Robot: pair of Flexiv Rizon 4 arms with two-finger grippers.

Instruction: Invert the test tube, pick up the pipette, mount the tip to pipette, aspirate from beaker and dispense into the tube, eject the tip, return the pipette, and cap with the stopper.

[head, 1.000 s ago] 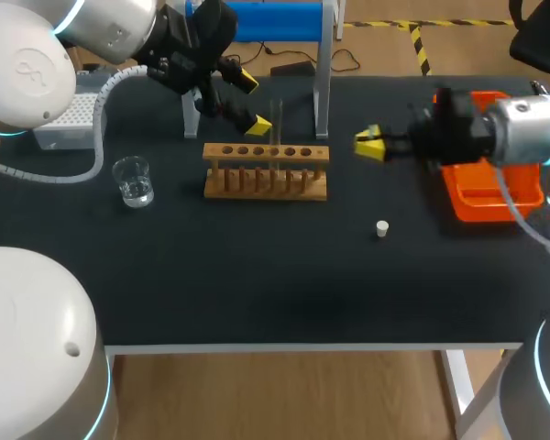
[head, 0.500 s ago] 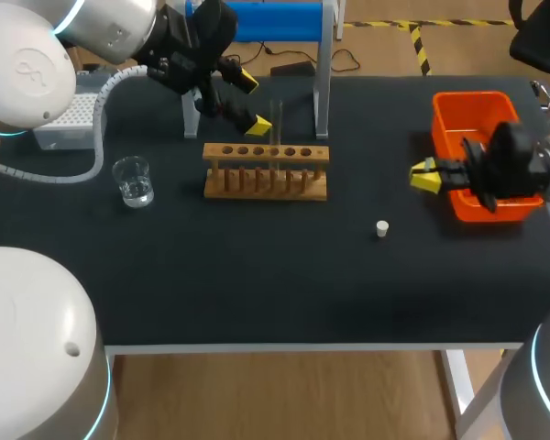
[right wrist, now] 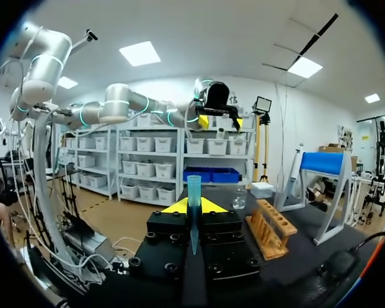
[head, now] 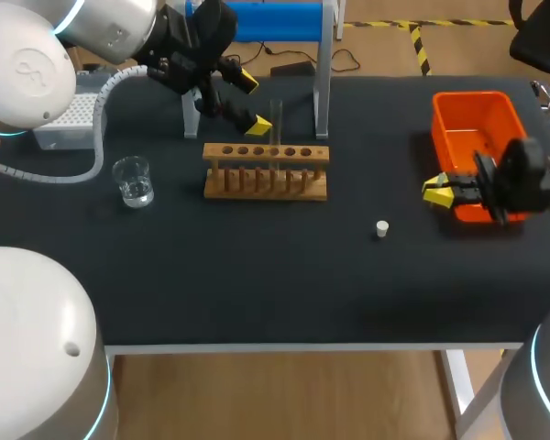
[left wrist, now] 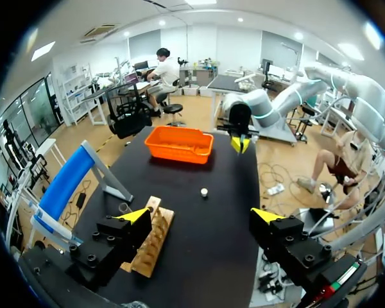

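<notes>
Since the big black counter has to carry everything, the things are spread out so each arm can get to its own side. My left hand hangs high by the white stand, just beside the clear test tube. Its two fingers are wide apart with nothing between them. I think it is there because the tube is so close. My right hand is at the near corner of the orange bin, clenched on a small blue tip, wide end up and point down. That tip may be going onto the pipette or into the bin; I cannot tell which. The wooden rack sits in the middle so the tube can stand straight up in one of its holes. The white tip box is at the far left, and the beaker stands in front of it, well apart from the rack, likely so it does not get knocked. The little white stopper lies alone between rack and bin, I think for the last step. My left arm hides part of the stand, and I cannot find the pipette. The tube is so clear that I cannot tell which end is open. From above, the tip shows only faintly.
</notes>
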